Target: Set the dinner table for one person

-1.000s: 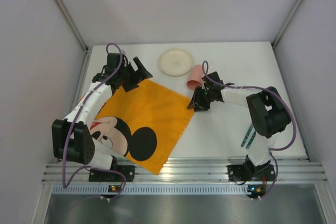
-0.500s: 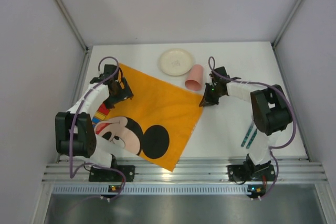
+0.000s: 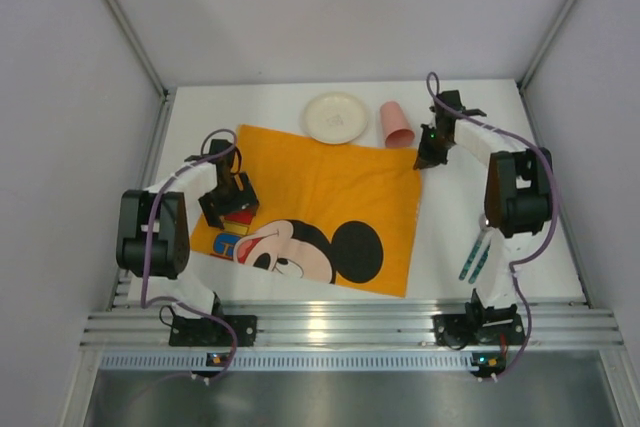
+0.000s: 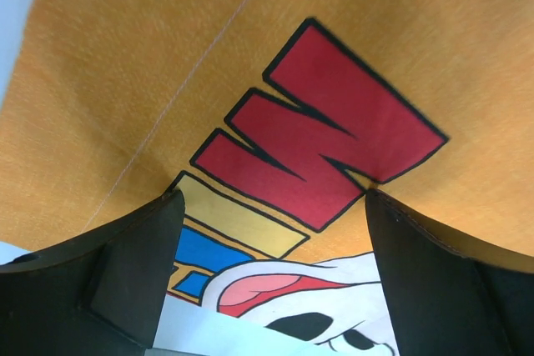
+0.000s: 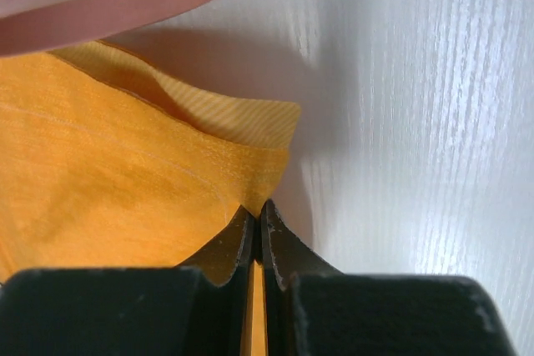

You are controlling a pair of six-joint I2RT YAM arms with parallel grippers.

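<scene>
Spanning left to right, dinner table (image 3: pixel 447 222), right tool (image 5: pixel 258 211) pinching placemat (image 3: pixel 320 187) corner

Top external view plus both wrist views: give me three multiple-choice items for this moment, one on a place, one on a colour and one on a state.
1. Where does the cream plate lie?
A. On Mickey's face
B. At the far edge of the orange Mickey Mouse placemat
C. By the left arm's base

2. What colour is the cup?
A. Pink
B. Blue
C. Green

3. What state is the right gripper in?
A. Open above the plate
B. Shut on the cup
C. Shut on a corner of the placemat

Answers:
1 B: the top view shows the plate at the cloth's far edge, away from the print and the arm bases.
2 A: the cup is pink in both the top view and the right wrist view.
3 C: the right wrist view shows the fingers pressed together with orange cloth pinched between them.
</scene>
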